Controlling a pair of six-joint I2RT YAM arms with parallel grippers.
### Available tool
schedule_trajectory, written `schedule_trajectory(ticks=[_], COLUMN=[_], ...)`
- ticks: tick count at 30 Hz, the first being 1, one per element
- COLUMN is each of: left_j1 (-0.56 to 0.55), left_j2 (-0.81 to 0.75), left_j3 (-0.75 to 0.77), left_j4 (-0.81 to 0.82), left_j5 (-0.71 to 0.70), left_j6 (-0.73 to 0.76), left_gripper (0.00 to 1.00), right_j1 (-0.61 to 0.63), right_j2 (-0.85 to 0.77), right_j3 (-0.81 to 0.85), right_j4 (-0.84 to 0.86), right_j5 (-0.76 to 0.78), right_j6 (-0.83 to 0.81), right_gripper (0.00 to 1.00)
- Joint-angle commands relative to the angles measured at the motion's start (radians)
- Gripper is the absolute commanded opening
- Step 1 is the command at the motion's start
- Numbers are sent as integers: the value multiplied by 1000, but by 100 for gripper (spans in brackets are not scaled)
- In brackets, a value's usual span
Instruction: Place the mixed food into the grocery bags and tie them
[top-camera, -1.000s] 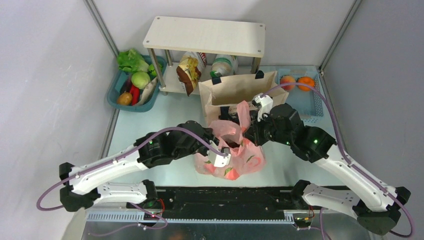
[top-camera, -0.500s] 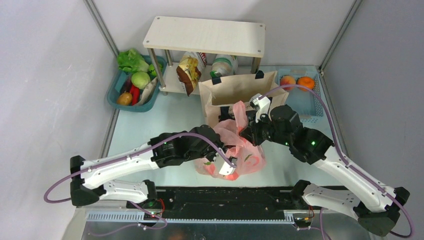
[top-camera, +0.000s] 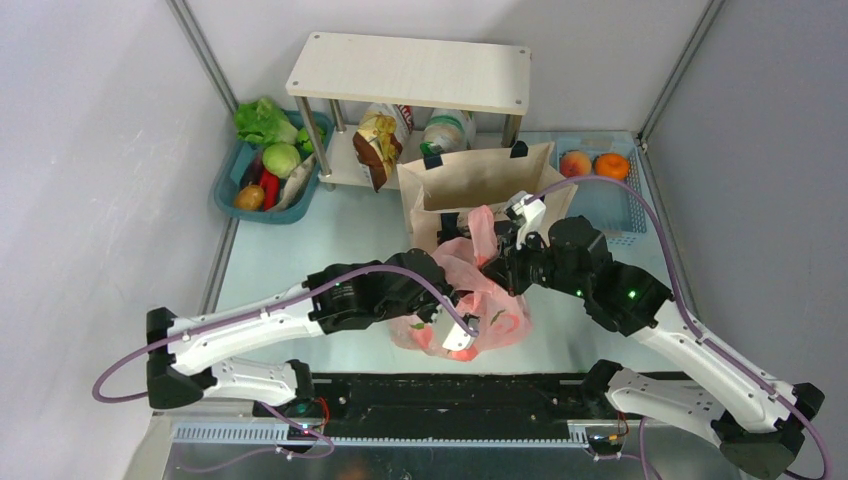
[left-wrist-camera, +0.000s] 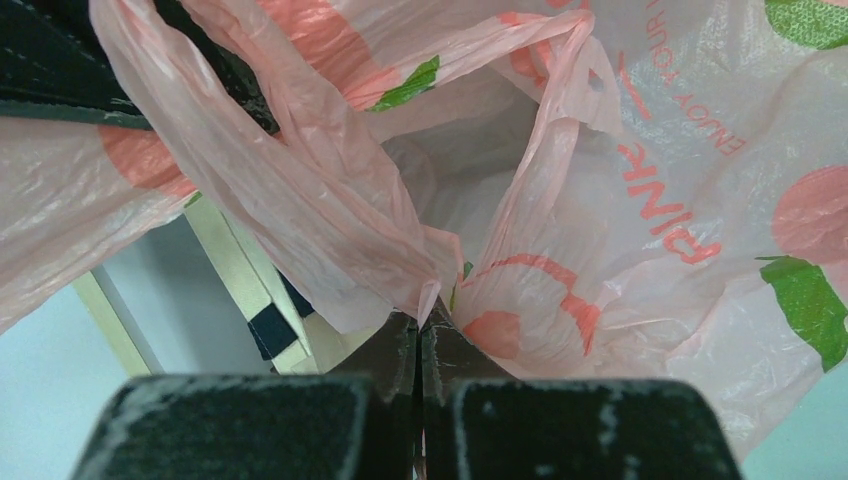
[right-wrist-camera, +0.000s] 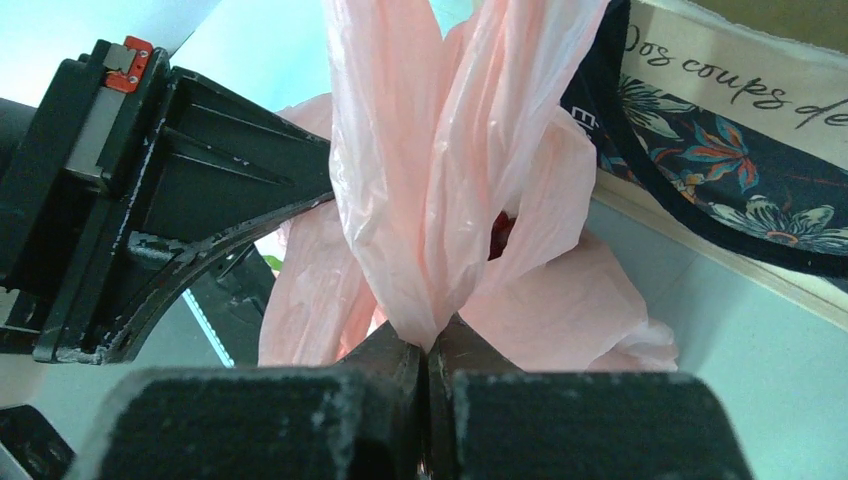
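Note:
The pink plastic bag (top-camera: 500, 318) with peach prints sits on the table in front of the beige canvas tote (top-camera: 480, 178). My left gripper (top-camera: 468, 326) is shut on a fold of the bag's handle (left-wrist-camera: 330, 210) at the bag's near side; its jaws (left-wrist-camera: 420, 325) pinch the film. My right gripper (top-camera: 493, 262) is shut on the other bunched handle (right-wrist-camera: 440, 150), held upright above the bag; its fingertips (right-wrist-camera: 430, 345) meet on the film. Something dark red (right-wrist-camera: 500, 232) shows inside the bag. The tote's floral panel (right-wrist-camera: 720, 150) is just behind. The rest of the bag's contents is hidden.
A teal basket (top-camera: 232, 172) of vegetables stands at the back left. A wooden shelf (top-camera: 410, 70) has a crisp packet (top-camera: 378, 145) and a bottle beneath it. A blue basket (top-camera: 615, 210) with two round fruits is at the back right. My left arm (right-wrist-camera: 150, 200) crosses close to my right gripper.
My left arm has reached further right and nearer, carrying its handle over the bag's front. My right gripper has stayed in place, still gripping its handle.

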Motion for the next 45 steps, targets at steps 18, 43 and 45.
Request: schedule_trajectory(ticks=[18,43,45], left_j1=[-9,-9,-9], left_j2=[37,19,16], left_j3=[64,41,38], left_j4=[42,44,46], left_j5=[-19,2,8], left_j6=[-15,-9,-8], left_gripper=[0,0,0], right_j1=[-28,-323,-326], right_j2=[-90,-273,-284], right_j3=[-13,-168,-168], right_j4=[26,132,110], right_j5=[-11,-385,-373], right_j6=[101,130,111], right_gripper=[18,67,68])
